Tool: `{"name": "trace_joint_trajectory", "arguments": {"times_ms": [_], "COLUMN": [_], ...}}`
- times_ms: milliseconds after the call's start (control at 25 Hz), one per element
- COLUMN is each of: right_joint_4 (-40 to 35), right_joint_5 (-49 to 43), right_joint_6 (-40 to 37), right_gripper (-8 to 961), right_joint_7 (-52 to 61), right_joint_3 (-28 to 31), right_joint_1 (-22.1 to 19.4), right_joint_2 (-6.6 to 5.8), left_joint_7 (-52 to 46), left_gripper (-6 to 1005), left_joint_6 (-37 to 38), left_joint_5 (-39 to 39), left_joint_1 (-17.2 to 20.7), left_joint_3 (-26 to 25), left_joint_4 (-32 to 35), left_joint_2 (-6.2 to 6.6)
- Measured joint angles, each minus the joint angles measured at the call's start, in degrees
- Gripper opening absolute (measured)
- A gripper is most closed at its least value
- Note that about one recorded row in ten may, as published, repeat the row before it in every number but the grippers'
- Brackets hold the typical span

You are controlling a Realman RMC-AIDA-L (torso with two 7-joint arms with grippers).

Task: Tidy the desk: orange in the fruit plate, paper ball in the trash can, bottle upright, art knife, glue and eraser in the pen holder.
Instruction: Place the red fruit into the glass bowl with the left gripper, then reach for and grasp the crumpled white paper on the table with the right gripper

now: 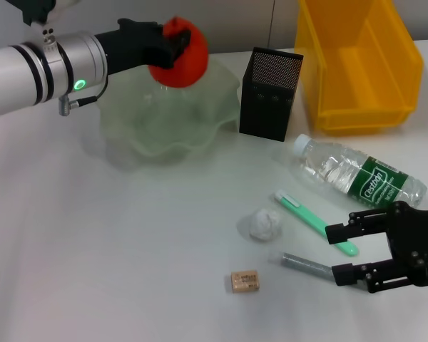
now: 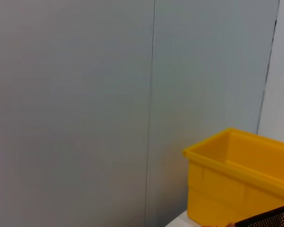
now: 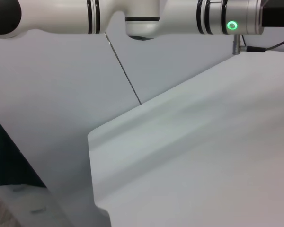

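My left gripper (image 1: 177,44) is shut on the orange (image 1: 190,63) and holds it above the rear of the translucent green fruit plate (image 1: 157,135). The black mesh pen holder (image 1: 269,92) stands to the plate's right. On its side at the right lies the clear bottle (image 1: 357,174). The green art knife (image 1: 314,221), the white paper ball (image 1: 262,224), the grey glue stick (image 1: 305,265) and the tan eraser (image 1: 245,281) lie on the table in front. My right gripper (image 1: 335,254) stands open at the front right, its fingertips beside the ends of the knife and glue.
The yellow trash can (image 1: 357,64) stands at the back right behind the bottle; the left wrist view shows the trash can (image 2: 241,179) and a corner of the pen holder (image 2: 274,218). The right wrist view shows the left arm (image 3: 146,16) over the white table (image 3: 203,156).
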Motion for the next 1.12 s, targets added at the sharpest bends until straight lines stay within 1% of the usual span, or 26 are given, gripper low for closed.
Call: {"name": "trace_joint_trajectory", "arguments": {"times_ms": [40, 80, 360, 600, 720, 760, 800, 840, 920, 960, 1000, 1040, 1080, 1120], "right_joint_4": [0.0, 0.0, 0.0, -0.3, -1.4, -2.1, -3.8, -3.8, -5.9, -7.2, -9.4, -9.4, -10.7, -11.9], "right_joint_5": [0.0, 0.0, 0.0, 0.3, 0.3, 0.3, 0.4, 0.4, 0.4, 0.4, 0.2, 0.2, -0.1, -0.4], "right_joint_6": [0.0, 0.0, 0.0, 0.0, 0.0, 0.0, -0.1, -0.1, 0.0, 0.1, 0.4, 0.4, 0.6, 0.8], "right_gripper": [685, 685, 685, 686, 686, 686, 686, 686, 686, 686, 686, 686, 685, 685], "right_joint_7": [0.0, 0.0, -0.6, -0.3, 0.8, 1.6, 3.2, 3.2, 5.1, 6.5, 9.0, 9.0, 10.5, 12.2], "right_joint_3": [0.0, 0.0, 0.0, 0.7, 0.9, 1.0, 0.9, 0.9, 0.6, 0.5, 0.1, 0.1, -0.3, -0.8], "right_joint_1": [0.0, 0.0, -0.2, -1.0, -1.0, -1.0, -0.7, -0.7, -0.4, -0.1, 0.7, 0.7, 1.1, 1.6], "right_joint_2": [0.00, 0.02, 0.11, 0.08, 0.01, 0.00, -0.01, -0.01, -0.01, 0.01, 0.04, 0.04, 0.06, 0.06], "left_joint_7": [0.1, 0.2, 0.6, 0.6, -0.4, -0.4, -1.4, -1.9, -2.3, -2.3, -1.9, -1.9, -0.9, -0.9], "left_gripper": [83, 116, 343, 580, 701, 742, 782, 799, 832, 849, 866, 866, 865, 865], "left_joint_6": [-1.4, -1.7, -2.0, -1.4, 7.4, 7.4, 15.6, 19.3, 23.6, 23.6, 31.3, 31.3, 35.0, 35.0], "left_joint_5": [-3.2, -4.2, -5.2, -5.3, -5.4, -5.4, -5.4, -5.3, -5.1, -5.1, -4.9, -4.9, -4.9, -4.9], "left_joint_1": [0.6, 0.8, 2.2, 3.2, 6.8, 6.8, 10.1, 12.0, 14.7, 14.7, 20.4, 20.4, 23.7, 23.7], "left_joint_3": [3.2, 4.1, 5.7, 6.8, 7.2, 7.2, 7.3, 7.3, 7.5, 7.5, 8.5, 8.5, 9.4, 9.4], "left_joint_4": [0.1, 0.3, 1.7, 2.9, 6.9, 6.9, 10.4, 12.0, 13.8, 13.8, 16.7, 16.7, 17.8, 17.8], "left_joint_2": [0.01, 0.01, 0.03, 0.03, 0.26, 0.26, 0.47, 0.55, 0.66, 0.66, 0.91, 0.91, 1.08, 1.08]}}
